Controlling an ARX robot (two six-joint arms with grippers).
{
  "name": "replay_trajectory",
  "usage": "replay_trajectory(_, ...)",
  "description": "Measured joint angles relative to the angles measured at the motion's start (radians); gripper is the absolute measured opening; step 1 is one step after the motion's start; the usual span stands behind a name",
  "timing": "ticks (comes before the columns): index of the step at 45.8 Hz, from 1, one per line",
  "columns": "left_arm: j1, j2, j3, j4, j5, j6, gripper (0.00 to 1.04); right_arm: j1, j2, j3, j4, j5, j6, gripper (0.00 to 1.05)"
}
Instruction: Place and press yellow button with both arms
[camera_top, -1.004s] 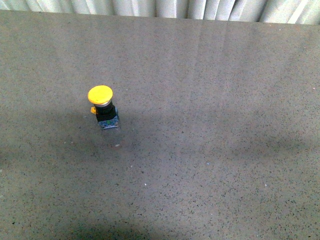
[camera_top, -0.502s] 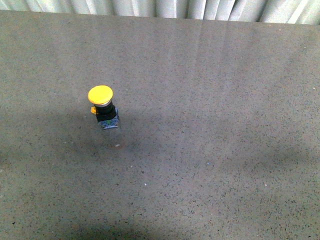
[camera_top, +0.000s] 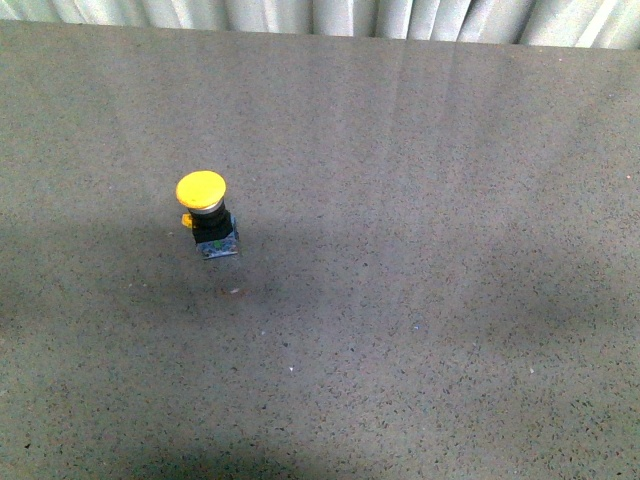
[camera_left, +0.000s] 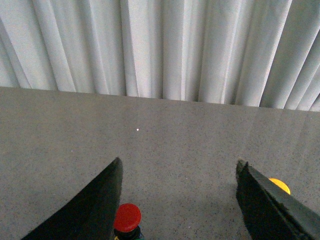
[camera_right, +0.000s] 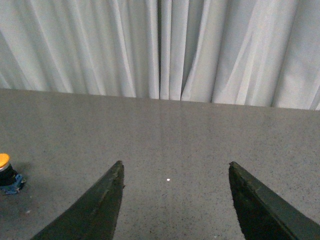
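The yellow button stands upright on the grey speckled table, left of centre in the front view, with its yellow cap on a black body and a small square base. No arm shows in the front view. In the left wrist view my left gripper is open over bare table, and the yellow button peeks out behind one finger. In the right wrist view my right gripper is open and empty, with the yellow button far off at the picture's edge.
A red-capped button stands close beside one left finger in the left wrist view. White pleated curtains hang behind the table's far edge. A shadow lies over the near table.
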Motion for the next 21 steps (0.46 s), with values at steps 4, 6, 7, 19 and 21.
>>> replay_trajectory(4,0.0,0.0,0.0,0.0,0.0,0.0,0.87,0.0,0.0,0.0,0.0,0.0,0.0,0.79)
replay_trajectory(6,0.0,0.0,0.0,0.0,0.0,0.0,0.96,0.0,0.0,0.0,0.0,0.0,0.0,0.88)
replay_trajectory(7,0.0,0.0,0.0,0.0,0.0,0.002,0.97,0.0,0.0,0.0,0.0,0.0,0.0,0.93)
replay_trajectory(19,0.0,0.0,0.0,0.0,0.0,0.002,0.96,0.0,0.0,0.0,0.0,0.0,0.0,0.96)
replay_trajectory(21,0.0,0.0,0.0,0.0,0.0,0.002,0.96,0.0,0.0,0.0,0.0,0.0,0.0,0.96)
